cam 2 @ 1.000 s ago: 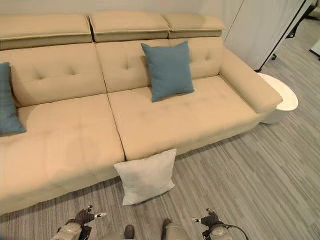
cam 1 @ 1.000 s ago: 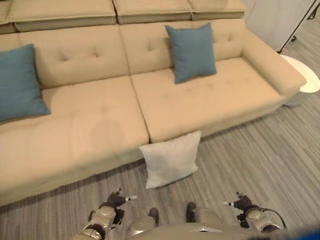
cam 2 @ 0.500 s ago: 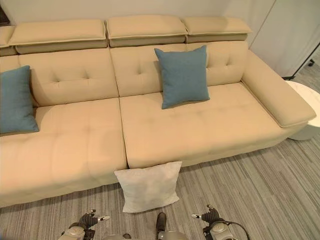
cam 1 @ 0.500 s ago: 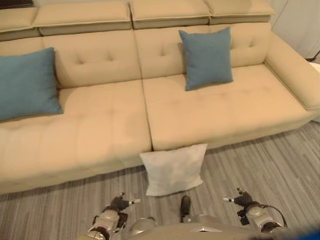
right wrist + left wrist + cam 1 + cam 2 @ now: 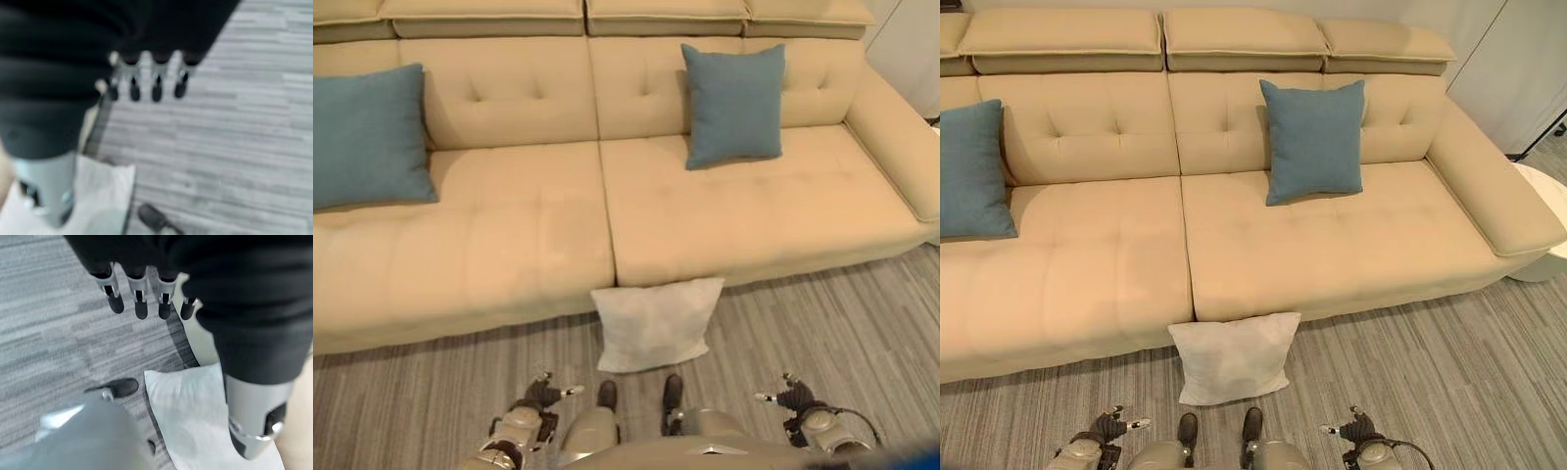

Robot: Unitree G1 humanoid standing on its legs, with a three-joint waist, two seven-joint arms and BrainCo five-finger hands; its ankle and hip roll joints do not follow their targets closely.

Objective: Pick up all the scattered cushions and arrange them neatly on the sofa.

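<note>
White cushion [image 5: 655, 324] propped on grey plank floor [image 5: 822, 323], leaning against beige sofa [image 5: 509, 235] front edge; two blue cushions [image 5: 735, 104] already up against backrest; approach step, likely; next calls for stooping, gripping both sides; left hand [image 5: 546, 394] and right hand [image 5: 790, 398] low, fingers relaxed, empty.

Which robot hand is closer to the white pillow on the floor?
The left hand, though not by much. It hangs just below the white pillow's lower left corner. The right hand hangs farther off to the pillow's right. Neither touches it.
</note>
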